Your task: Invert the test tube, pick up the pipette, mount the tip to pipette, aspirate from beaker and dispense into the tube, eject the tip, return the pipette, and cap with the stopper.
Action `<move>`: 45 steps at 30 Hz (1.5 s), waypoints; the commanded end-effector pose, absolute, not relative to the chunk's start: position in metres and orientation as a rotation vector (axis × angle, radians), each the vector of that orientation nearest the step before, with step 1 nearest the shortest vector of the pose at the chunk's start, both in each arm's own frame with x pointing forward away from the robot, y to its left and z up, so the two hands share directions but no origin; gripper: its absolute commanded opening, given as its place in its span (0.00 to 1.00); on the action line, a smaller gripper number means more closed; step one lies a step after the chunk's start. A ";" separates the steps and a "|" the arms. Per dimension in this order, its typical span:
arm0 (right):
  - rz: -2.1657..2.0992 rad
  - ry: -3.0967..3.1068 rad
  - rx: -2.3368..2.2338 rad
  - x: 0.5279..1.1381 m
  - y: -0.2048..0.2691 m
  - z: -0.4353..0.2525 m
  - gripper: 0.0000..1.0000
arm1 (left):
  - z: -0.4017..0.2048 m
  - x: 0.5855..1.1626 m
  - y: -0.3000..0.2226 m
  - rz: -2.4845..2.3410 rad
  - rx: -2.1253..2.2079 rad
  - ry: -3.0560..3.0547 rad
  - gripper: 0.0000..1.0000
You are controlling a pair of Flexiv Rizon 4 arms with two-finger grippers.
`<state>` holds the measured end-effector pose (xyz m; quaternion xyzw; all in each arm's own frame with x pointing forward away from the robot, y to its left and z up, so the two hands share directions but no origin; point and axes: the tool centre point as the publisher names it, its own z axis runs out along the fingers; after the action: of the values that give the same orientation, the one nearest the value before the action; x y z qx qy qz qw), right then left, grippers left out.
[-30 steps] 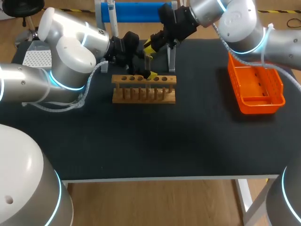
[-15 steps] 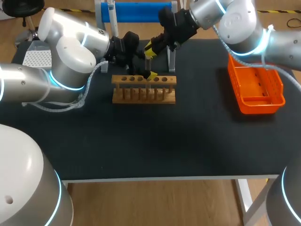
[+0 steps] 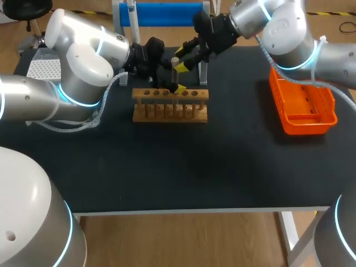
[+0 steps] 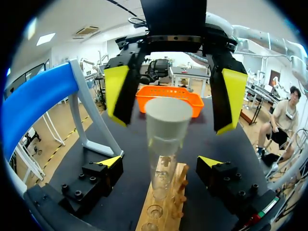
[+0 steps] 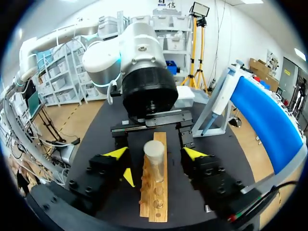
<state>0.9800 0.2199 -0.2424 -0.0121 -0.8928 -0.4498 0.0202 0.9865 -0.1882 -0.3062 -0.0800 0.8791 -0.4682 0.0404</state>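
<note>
Left fingers [image 4: 110,162]: spread wide, low on either side of test tube [image 4: 161,178], touching nothing. Tube upright in wooden rack [image 3: 169,105], middle of bench [image 3: 178,167], pale stopper [image 4: 168,114] on top. Right fingers [image 5: 117,154]: parted, flanking stopper from above, gripping nothing. Orange basket [image 3: 303,105] on bench's right side.

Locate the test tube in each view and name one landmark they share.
Head view: test tube upright in the wooden rack, near its middle.
Left wrist view: test tube just ahead of the left claw, between its open fingers.
Right wrist view: test tube just ahead of the right claw, standing in the rack.
Shared landmark: the wooden rack.
</note>
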 end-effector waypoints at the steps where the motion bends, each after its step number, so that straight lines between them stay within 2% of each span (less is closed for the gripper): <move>1: -1.529 -2.710 -0.030 0.974 0.205 -0.243 1.00 | -0.306 0.987 -0.188 -1.432 -0.245 2.696 1.00; 8: -1.792 -2.553 0.060 0.973 0.198 -0.234 0.98 | -0.306 0.987 -0.188 -1.432 -0.245 2.696 1.00; 10: -1.864 -2.501 0.088 0.973 0.197 -0.230 0.47 | -0.306 0.987 -0.188 -1.432 -0.245 2.696 1.00; 11: -1.894 -2.474 0.101 0.973 0.197 -0.228 0.32 | -0.306 0.987 -0.188 -1.432 -0.245 2.696 1.00; 12: -1.921 -2.458 0.115 0.972 0.196 -0.227 0.00 | -0.306 0.987 -0.188 -1.432 -0.245 2.696 1.00; 21: -2.061 -2.288 0.207 0.972 0.202 -0.216 0.00 | -0.306 0.987 -0.188 -1.432 -0.245 2.696 1.00; 45: -2.077 -2.167 0.197 0.977 0.231 -0.213 0.00 | -0.306 0.987 -0.188 -1.432 -0.245 2.696 1.00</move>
<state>0.9724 0.2281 -0.2102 0.0620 -0.7198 -0.6886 0.0621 0.9864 -0.1881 -0.3062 -0.0801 0.8791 -0.4682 0.0405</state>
